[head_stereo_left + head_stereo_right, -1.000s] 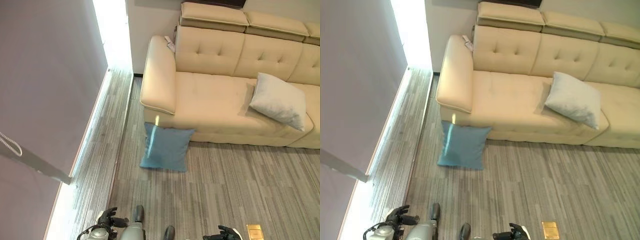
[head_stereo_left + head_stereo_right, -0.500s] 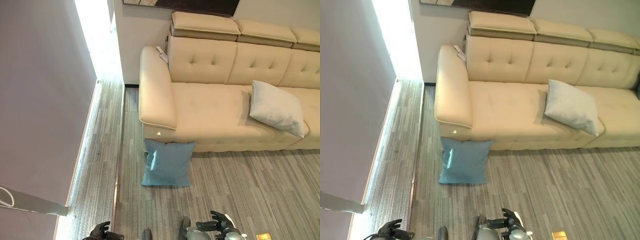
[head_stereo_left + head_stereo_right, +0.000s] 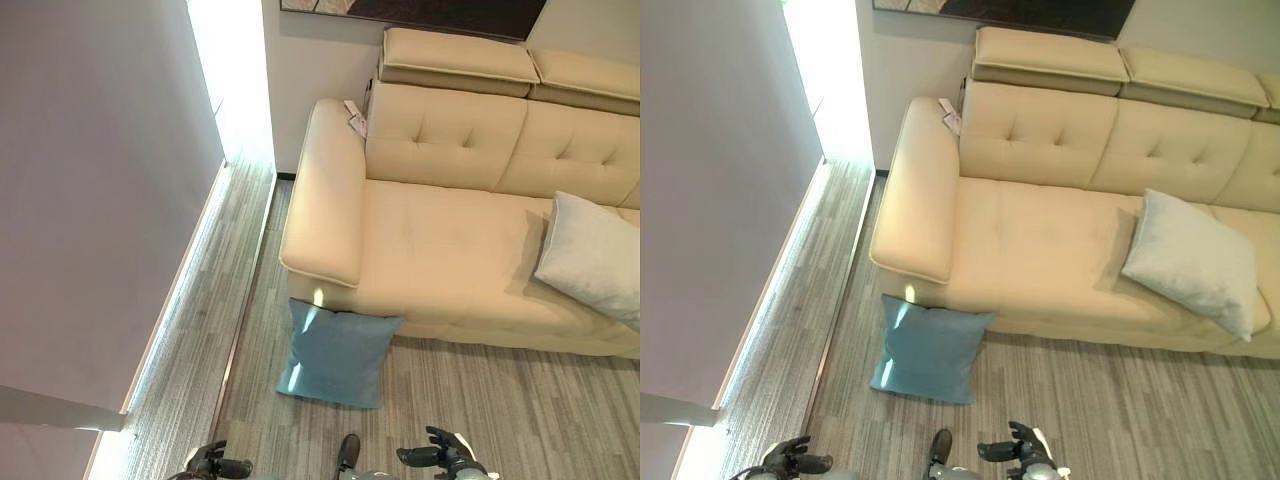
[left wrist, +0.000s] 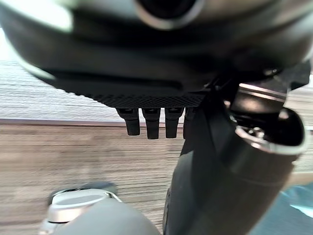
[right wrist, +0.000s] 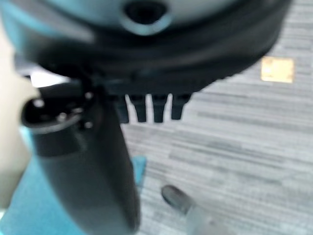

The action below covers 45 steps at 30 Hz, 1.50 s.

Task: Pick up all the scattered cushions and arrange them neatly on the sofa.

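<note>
Blue cushion (image 3: pixel 335 355) propped on the floor against the cream sofa (image 3: pixel 440 260), grey cushion (image 3: pixel 1190 260) already on its seat; left hand (image 3: pixel 212 464) and right hand (image 3: pixel 440 456) hang relaxed, empty; slack fabric may slip from a one-handed grasp.

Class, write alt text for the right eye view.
A blue cushion stands on the striped floor, leaning against a cream sofa below its armrest. A pale grey cushion lies on the seat; both robot hands hang empty.
</note>
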### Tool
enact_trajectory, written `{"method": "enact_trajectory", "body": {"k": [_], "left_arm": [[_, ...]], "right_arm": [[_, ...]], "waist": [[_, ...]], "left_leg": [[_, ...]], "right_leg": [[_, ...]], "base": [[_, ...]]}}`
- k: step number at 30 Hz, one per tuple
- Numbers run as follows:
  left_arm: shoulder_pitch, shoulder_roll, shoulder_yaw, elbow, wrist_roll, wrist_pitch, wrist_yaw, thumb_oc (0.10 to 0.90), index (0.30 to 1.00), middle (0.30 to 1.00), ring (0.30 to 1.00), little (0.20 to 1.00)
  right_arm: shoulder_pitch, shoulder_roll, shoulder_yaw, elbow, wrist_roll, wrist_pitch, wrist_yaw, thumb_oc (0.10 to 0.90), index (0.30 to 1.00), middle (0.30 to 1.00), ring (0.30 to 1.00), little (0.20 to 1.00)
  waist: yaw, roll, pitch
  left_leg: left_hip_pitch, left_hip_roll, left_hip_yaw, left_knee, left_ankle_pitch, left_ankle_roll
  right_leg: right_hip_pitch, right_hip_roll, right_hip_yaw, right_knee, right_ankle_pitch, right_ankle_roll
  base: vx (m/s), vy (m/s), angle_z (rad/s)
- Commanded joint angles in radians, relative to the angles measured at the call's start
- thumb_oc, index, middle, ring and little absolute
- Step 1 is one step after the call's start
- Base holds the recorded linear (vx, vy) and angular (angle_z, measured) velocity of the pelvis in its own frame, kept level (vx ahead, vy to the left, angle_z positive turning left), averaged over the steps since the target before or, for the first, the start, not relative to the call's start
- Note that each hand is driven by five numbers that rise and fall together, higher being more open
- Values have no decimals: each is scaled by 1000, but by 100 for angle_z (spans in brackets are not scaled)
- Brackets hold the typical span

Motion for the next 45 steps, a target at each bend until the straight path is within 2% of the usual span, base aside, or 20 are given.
{"method": "enact_trajectory", "body": {"k": [1, 2, 4, 11, 16, 17, 18, 19, 21, 22, 23, 24, 27, 29, 32, 33, 35, 39, 45], "left_arm": [[-24, 13, -53, -22, 5, -24, 12, 800, 900, 900, 900, 900], [-24, 13, -53, -22, 5, -24, 12, 800, 900, 900, 900, 900], [-5, 4, -35, -15, -27, -26, 7, 800, 900, 900, 900, 900], [-1, 20, -6, -33, -57, -29, 5, 800, 900, 900, 900, 900], [-15, 45, 10, -62, -89, -44, 24, 800, 900, 900, 900, 900], [-38, 56, 12, -91, -114, -58, 47, 800, 900, 900, 900, 900], [-39, 56, 12, -91, -114, -58, 47, 800, 900, 900, 900, 900], [-64, 63, 5, -143, -153, -81, 78, 800, 900, 900, 900, 900], [-73, 64, 3, -164, -169, -90, 87, 800, 900, 900, 900, 900], [-101, 67, -9, -209, -210, -107, 109, 800, 900, 900, 900, 900], [-103, 68, -9, -210, -210, -107, 110, 800, 900, 900, 900, 900], [-117, 71, -20, -242, -224, -119, 124, 800, 900, 900, 900, 900], [-226, 80, -58, -319, -274, -157, 191, 800, 900, 900, 900, 900], [-254, 80, -64, -325, -285, -163, 206, 800, 900, 900, 900, 900], [-351, 83, -88, -327, -309, -178, 242, 800, 900, 900, 900, 900], [-426, 92, -102, -335, -322, -188, 272, 800, 900, 900, 900, 900], [-462, 97, -108, -332, -333, -192, 279, 800, 900, 900, 900, 900], [-623, 147, -124, -326, -348, -207, 312, 800, 900, 900, 900, 900], [-767, 204, -142, -334, -374, -223, 332, 800, 900, 900, 900, 900]], "right_arm": [[12, -48, -3, 5, 31, -19, -24, 800, 900, 900, 900, 900], [12, -48, -3, 5, 31, -19, -24, 800, 900, 900, 900, 900], [26, -44, -11, 7, 27, -21, -18, 800, 900, 900, 900, 900], [14, -31, -4, -11, 17, -19, -18, 800, 900, 900, 900, 900], [-17, -32, 2, -49, 34, -29, -28, 800, 900, 900, 900, 900], [-46, -41, 5, -76, 36, -39, -50, 800, 900, 900, 900, 900], [-46, -41, 4, -76, 36, -39, -51, 800, 900, 900, 900, 900], [-79, -53, 3, -111, 52, -52, -80, 800, 900, 900, 900, 900], [-92, -57, 2, -128, 59, -57, -91, 800, 900, 900, 900, 900], [-127, -75, 8, -174, 67, -69, -119, 800, 900, 900, 900, 900], [-129, -75, 6, -174, 67, -69, -119, 800, 900, 900, 900, 900], [-149, -84, 12, -196, 68, -76, -137, 800, 900, 900, 900, 900], [-268, -110, 20, -270, 83, -103, -234, 800, 900, 900, 900, 900], [-290, -110, 25, -273, 81, -107, -255, 800, 900, 900, 900, 900], [-376, -121, 32, -273, 85, -122, -319, 800, 900, 900, 900, 900], [-448, -135, 28, -277, 90, -132, -368, 800, 900, 900, 900, 900], [-479, -139, 30, -281, 95, -137, -387, 800, 900, 900, 900, 900], [-626, -177, 29, -277, 121, -168, -457, 800, 900, 900, 900, 900], [-756, -218, 37, -301, 139, -187, -510, 800, 900, 900, 900, 900]], "waist": [[-5, -4, 29], [-5, -4, 29], [-5, 13, 9], [1, 9, 15], [11, 2, 52], [12, 0, 86], [14, 0, 86], [14, 2, 119], [13, 3, 128], [15, 12, 155], [13, 9, 155], [16, 16, 168], [8, 29, 210], [4, 29, 210], [-9, 35, 219], [-19, 43, 226], [-25, 45, 227], [-48, 61, 234], [-67, 73, 224]], "left_leg": [[-49, -6, 60, -232, 43, 39], [-48, -6, 60, -232, 44, 39], [-3, -21, 24, -341, 60, 45], [23, -34, 38, -363, 61, 74], [-13, -37, 58, -321, 41, 90], [-63, -36, 62, -284, 36, 91], [-65, -35, 62, -278, 32, 91], [-139, -34, 63, -229, 28, 91], [-172, -32, 63, -209, 26, 91], [-236, -25, 52, -155, -5, 83], [-251, -29, 59, -159, 23, 89], [-274, -26, 52, -140, -4, 84], [-492, -14, 44, -40, 5, 91], [-536, -13, 41, -27, 9, 91], [-656, -13, 33, -6, 25, 89], [-735, -12, 29, 9, 33, 85], [-774, -12, 25, 23, 36, 83], [-925, -9, 29, 40, 43, 79], [-1082, -7, 29, 80, 41, 83]], "right_leg": [[31, -32, 33, 70, -140, 137], [32, -32, 33, 70, -140, 137], [33, -23, 49, 92, -153, 146], [-13, -56, 64, 176, -156, 161], [-74, -79, 66, 235, -159, 165], [-120, -87, 64, 267, -161, 163], [-122, -87, 66, 272, -165, 162], [-182, -99, 66, 308, -166, 159], [-214, -105, 68, 325, -167, 156], [-275, -110, 78, 375, -195, 157], [-286, -116, 69, 365, -171, 149], [-318, -112, 79, 399, -198, 154], [-528, -121, 82, 477, -200, 142], [-572, -121, 84, 488, -200, 141], [-688, -126, 81, 515, -199, 138], [-770, -132, 83, 538, -200, 137], [-804, -134, 83, 548, -199, 136], [-972, -139, 108, 589, -201, 134], [-1138, -139, 132, 638, -198, 140]], "base": [[85, 43, 22], [144, 90, 11], [139, 146, 2], [38, 101, -19], [-59, 37, -11], [-128, 10, -14], [-242, 1, -8], [-184, -1, 2], [-128, -12, 5], [-102, -13, 3], [-78, -28, 0], [-156, -15, 1], [-196, -35, -2], [-119, -31, -2], [-117, -28, -1], [-123, -29, 5], [-67, -19, 8], [-15, -4, 1], [-5, 1, 1]]}}
